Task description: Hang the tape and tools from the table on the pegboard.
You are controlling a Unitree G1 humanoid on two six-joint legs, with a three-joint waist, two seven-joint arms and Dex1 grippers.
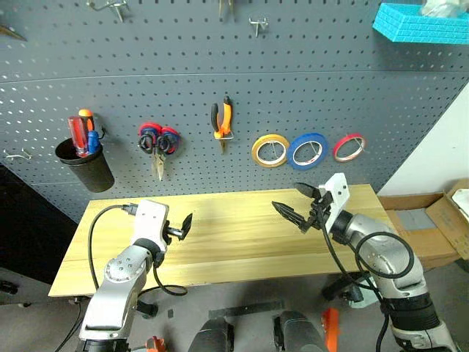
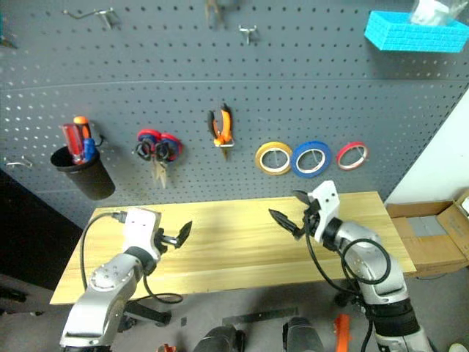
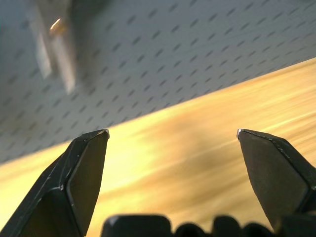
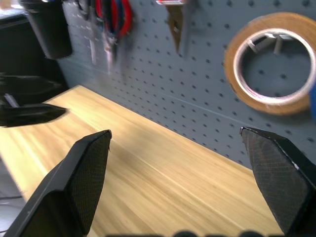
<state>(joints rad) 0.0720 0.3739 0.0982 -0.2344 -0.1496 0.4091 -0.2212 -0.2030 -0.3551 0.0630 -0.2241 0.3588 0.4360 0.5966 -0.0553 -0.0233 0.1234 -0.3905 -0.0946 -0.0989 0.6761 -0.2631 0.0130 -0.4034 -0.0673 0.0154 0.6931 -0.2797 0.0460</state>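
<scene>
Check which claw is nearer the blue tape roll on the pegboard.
Right. The right claw hangs open just below and slightly left of the blue tape roll; the left claw, also open, is far off toward the table's left end.

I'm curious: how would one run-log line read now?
blue tape: on pegboard | pliers: hung | left gripper: open | right gripper: open

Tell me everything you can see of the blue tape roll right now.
The blue tape is a wide ring with a pale inner core, hanging flat against the pegboard on a metal hook through its hole. It sits between the yellow roll and the thinner red roll, above the table's back edge, touching neither gripper.
</scene>
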